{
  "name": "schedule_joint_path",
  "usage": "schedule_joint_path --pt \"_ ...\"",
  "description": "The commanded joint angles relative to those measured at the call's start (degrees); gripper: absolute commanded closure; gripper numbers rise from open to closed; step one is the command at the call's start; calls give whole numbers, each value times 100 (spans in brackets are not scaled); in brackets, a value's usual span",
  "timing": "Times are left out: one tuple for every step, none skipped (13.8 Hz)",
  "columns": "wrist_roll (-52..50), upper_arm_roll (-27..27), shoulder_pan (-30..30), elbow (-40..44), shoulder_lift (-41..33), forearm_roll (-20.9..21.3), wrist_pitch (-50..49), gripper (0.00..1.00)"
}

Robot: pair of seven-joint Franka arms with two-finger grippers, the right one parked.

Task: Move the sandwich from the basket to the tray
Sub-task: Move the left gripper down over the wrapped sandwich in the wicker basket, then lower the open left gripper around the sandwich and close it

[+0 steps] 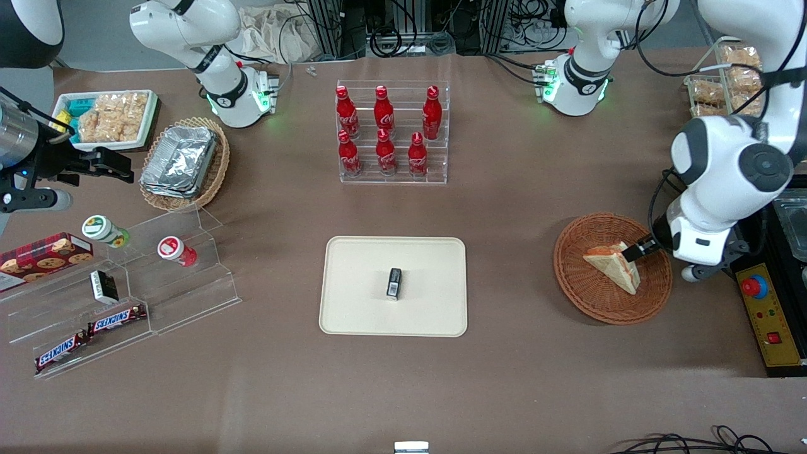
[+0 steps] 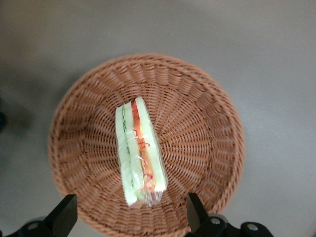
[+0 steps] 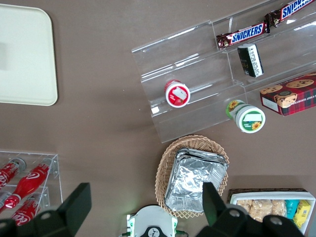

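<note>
The sandwich [image 1: 613, 265] is a wrapped triangular wedge of white bread with red-orange and green filling. It lies in the reddish-brown wicker basket [image 1: 583, 296] toward the working arm's end of the table. My left gripper [image 1: 638, 248] hangs well above the sandwich's end, open and empty. In the left wrist view the sandwich [image 2: 139, 150] lies in the basket [image 2: 202, 133], and the two dark fingers [image 2: 196, 213] stand wide apart on either side of its near end, with the gripper [image 2: 129, 217] not touching it. The cream tray [image 1: 359, 302] lies mid-table.
A small dark box [image 1: 394, 282] lies on the tray. A clear rack of red bottles [image 1: 391, 132] stands farther from the camera. A yellow control box [image 1: 770, 315] sits beside the basket at the table's end. Bagged snacks [image 1: 725, 82] are near the working arm's base.
</note>
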Motion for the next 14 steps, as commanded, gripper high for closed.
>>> schedule_joint_path --pt "-369 -4 1 -140 196 -67 365 0" --pt "-387 -4 10 -175 266 -76 479 0" --pt "-474 -4 106 -236 311 -76 567 0" --pt "-536 -4 115 -263 363 -76 655 0" --pt "-597 -12 115 -290 416 -76 699 0" --pt "-676 -4 115 -307 460 -76 717 0" --pt "-738 -4 124 -316 513 -76 726 0" --pt "-826 -4 124 -325 557 -76 726 0" --pt "-922 -4 124 -369 592 -76 735 0" --pt "-967 -4 133 -395 618 -76 778 0" --pt "-1028 -4 133 -421 645 -76 779 0" --pt "-1072 -4 168 -456 654 -76 779 0" --pt "-1081 -4 177 -483 680 -76 779 0" --pt "-1099 -4 177 -483 732 -85 779 0"
